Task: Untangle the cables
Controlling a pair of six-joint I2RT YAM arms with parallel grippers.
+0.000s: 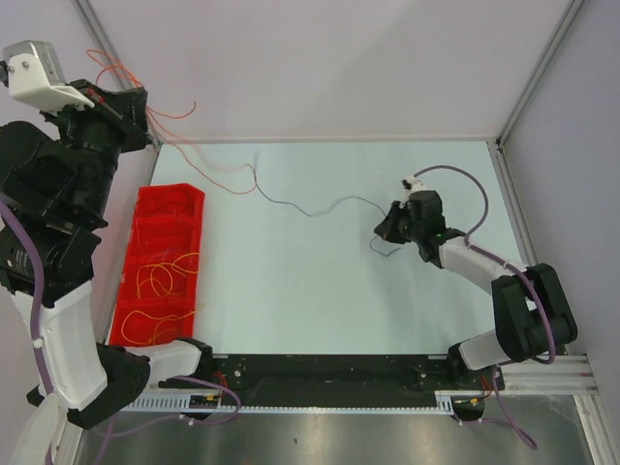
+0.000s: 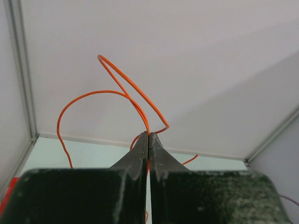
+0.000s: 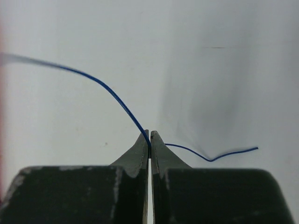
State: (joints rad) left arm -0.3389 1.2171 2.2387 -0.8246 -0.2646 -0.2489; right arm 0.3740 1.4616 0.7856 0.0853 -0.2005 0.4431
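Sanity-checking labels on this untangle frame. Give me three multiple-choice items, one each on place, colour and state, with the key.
1. Where does the red bin stand on the table?
A. by the left edge
B. by the right edge
C. in the middle

2. What colour is the cable in the right gripper?
A. orange
B. black
C. blue

3. What state is the left gripper in?
A. wide open
B. shut on an orange cable
C. shut on nothing

Key:
1 A: the top view shows the bin along the table's left side.
2 C: the right wrist view shows a blue cable clamped in it.
3 B: the left wrist view shows it closed with the orange cable pinched.
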